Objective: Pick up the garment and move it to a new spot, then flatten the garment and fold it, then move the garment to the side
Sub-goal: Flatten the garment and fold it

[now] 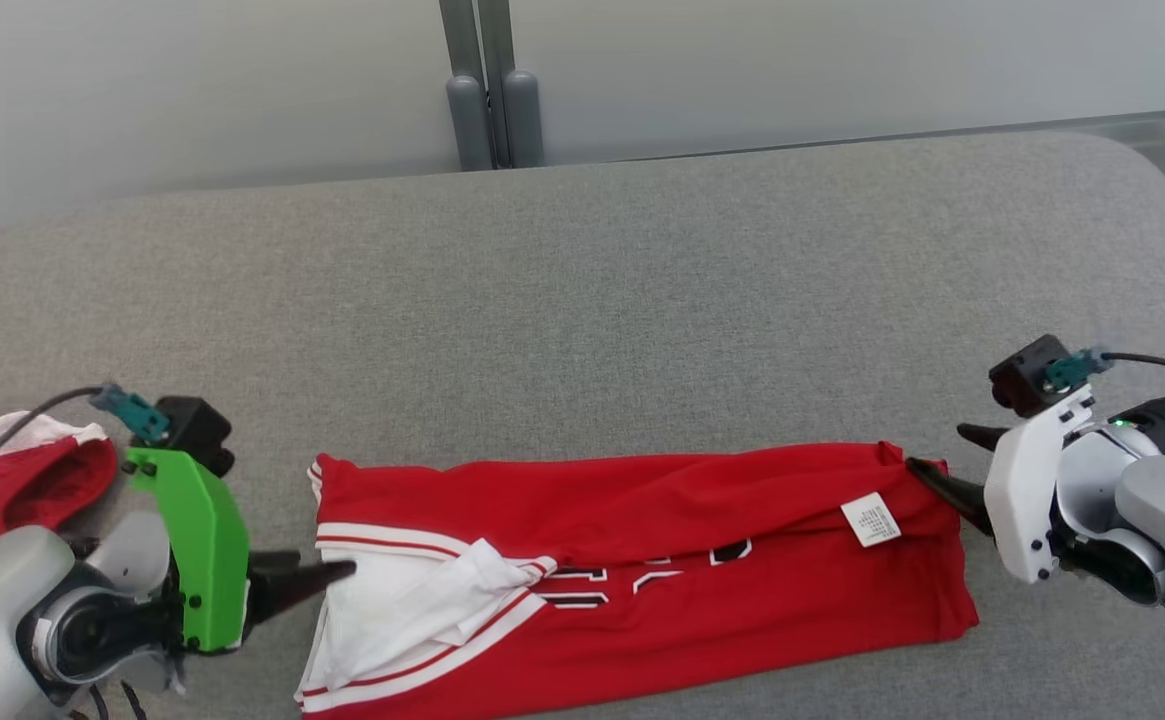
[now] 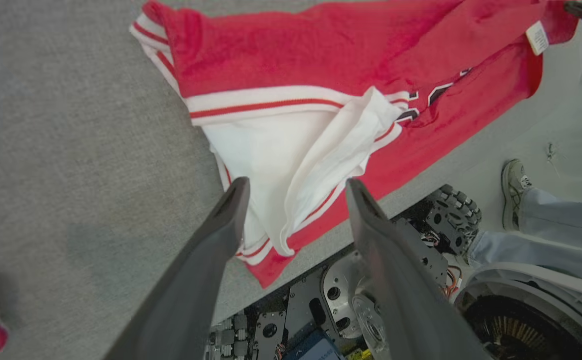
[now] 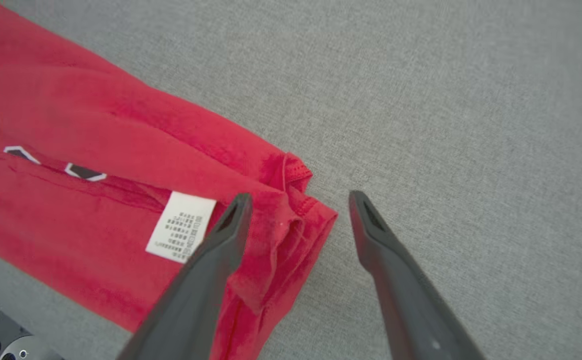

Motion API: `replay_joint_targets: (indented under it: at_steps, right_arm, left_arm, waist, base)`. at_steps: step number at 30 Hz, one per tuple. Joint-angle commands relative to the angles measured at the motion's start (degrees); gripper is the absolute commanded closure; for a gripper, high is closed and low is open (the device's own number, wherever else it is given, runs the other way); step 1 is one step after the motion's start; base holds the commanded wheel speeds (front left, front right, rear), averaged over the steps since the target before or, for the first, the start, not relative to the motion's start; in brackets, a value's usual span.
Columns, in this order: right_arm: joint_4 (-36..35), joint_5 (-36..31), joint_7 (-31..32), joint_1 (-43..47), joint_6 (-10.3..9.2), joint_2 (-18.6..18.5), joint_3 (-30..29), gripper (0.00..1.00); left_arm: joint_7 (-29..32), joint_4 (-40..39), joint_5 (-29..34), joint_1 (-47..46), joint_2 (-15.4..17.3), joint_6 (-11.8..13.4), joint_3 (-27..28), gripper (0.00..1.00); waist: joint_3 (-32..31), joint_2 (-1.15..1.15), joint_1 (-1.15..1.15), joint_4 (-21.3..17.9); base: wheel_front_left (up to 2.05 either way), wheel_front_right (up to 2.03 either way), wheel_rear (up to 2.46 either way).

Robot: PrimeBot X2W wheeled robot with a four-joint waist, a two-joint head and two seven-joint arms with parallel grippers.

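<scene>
The garment [image 1: 642, 520] is a red jersey with white trim, lying as a long folded band across the near part of the grey table [image 1: 582, 300]. Its white-lined end [image 2: 271, 145] lies on the left and a white label [image 1: 870, 520] near the right end. My left gripper [image 1: 327, 580] is open at the left end, its fingers [image 2: 211, 240] spread over the white fabric. My right gripper [image 1: 937, 447] is open at the right end, with the garment's hemmed corner [image 3: 295, 210] lying under the gap between its fingers [image 3: 211, 260]. Neither holds cloth.
Another red and white cloth [image 1: 12, 470] is bunched at the table's left edge behind my left arm. Past the table's near edge, the left wrist view shows my wheeled base [image 2: 370, 300] and a person's shoe [image 2: 513, 185] on the floor.
</scene>
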Motion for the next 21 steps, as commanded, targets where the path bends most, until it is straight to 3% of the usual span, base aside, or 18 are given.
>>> replay_joint_targets:
  at_steps: [1, 6, 9, 12, 14, 17, 21]
  right_arm:
    - [-0.8, 1.2, -1.8, -0.7, -0.08, -0.3, -0.7, 0.00]
    - [-2.2, 3.6, -10.5, -0.3, -0.08, -1.9, -4.8, 0.00]
    - [-1.1, 3.4, -17.4, 1.0, -0.08, -1.9, -8.6, 0.00]
    - [0.9, 2.2, -21.5, 3.1, -0.07, -0.3, -14.3, 0.00]
    - [1.8, 0.9, -22.1, 5.0, -0.07, 1.3, -19.3, 0.00]
    - [1.0, -5.3, -22.1, 9.8, -0.07, 4.9, -32.4, 0.00]
    - [-3.2, -15.4, -22.1, 20.0, -0.06, 11.2, -48.5, 0.00]
  left_arm:
    - [-2.8, 0.1, 1.5, -0.6, 0.4, -0.3, 1.2, 0.00]
    - [-17.8, 0.0, 7.8, 0.6, 1.4, 0.5, 5.1, 0.00]
    - [-26.3, -0.9, 10.5, 2.8, 1.3, 2.5, 7.0, 0.00]
    - [-35.5, -2.2, 14.0, 5.1, 1.9, 6.4, 9.1, 0.00]
    - [-41.0, -3.0, 15.5, 7.3, 2.0, 9.4, 10.2, 0.00]
    - [-47.9, -4.7, 17.1, 10.9, 2.0, 13.8, 11.9, 0.00]
    - [-50.6, -6.2, 19.6, 16.4, -1.1, 18.6, 18.3, 0.00]
  waist:
    - [-1.0, 0.00, 0.00, 0.1]
    - [-2.6, 0.00, 0.00, 0.2]
    - [-3.3, 0.00, 0.00, 0.2]
    - [-3.9, 0.00, 0.00, 0.4]
    - [-4.2, 0.00, 0.00, 0.5]
    - [-4.3, 0.00, 0.00, 0.6]
    - [-4.5, 0.00, 0.00, 1.1]
  base:
    - [0.00, 0.00, 0.00]
    - [0.00, 0.00, 0.00]
    - [0.00, 0.00, 0.00]
    - [0.00, 0.00, 0.00]
    - [0.00, 0.00, 0.00]
    - [0.00, 0.00, 0.00]
    - [0.00, 0.00, 0.00]
